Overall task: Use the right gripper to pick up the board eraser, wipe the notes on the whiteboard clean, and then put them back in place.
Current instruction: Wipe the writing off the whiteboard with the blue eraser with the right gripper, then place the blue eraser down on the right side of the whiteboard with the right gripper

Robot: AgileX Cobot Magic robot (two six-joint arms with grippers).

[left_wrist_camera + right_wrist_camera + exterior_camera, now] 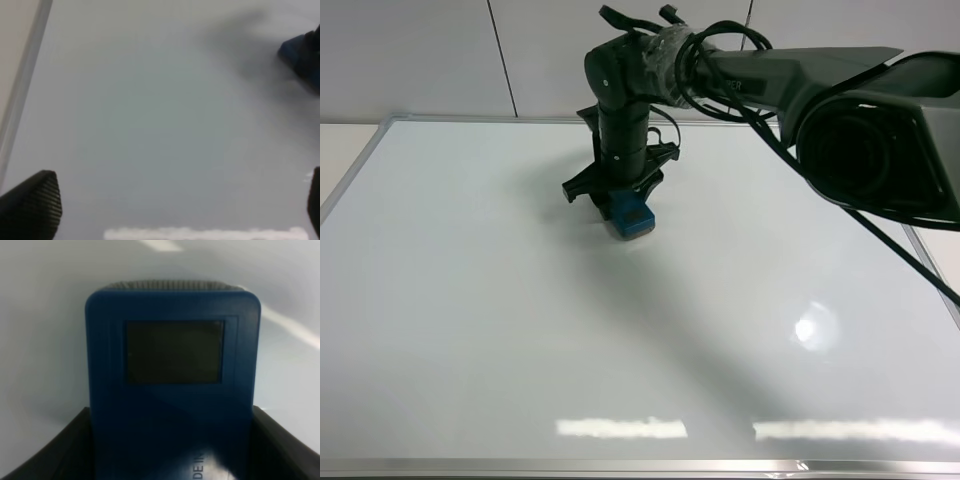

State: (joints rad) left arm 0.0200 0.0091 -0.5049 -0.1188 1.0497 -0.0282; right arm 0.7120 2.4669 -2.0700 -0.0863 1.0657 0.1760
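My right gripper reaches over the upper middle of the whiteboard and points down. It is shut on the teal-blue board eraser, which sits at the board's surface; I cannot tell whether it touches. In the right wrist view the eraser fills the frame, held between the black fingers of the gripper. The eraser's corner also shows in the left wrist view. My left gripper is open and empty over the board. No red notes show anywhere.
The board's silver frame runs along the near edge and the left side. The right arm's dark links and cables hang over the upper right. A pale wall stands behind the board.
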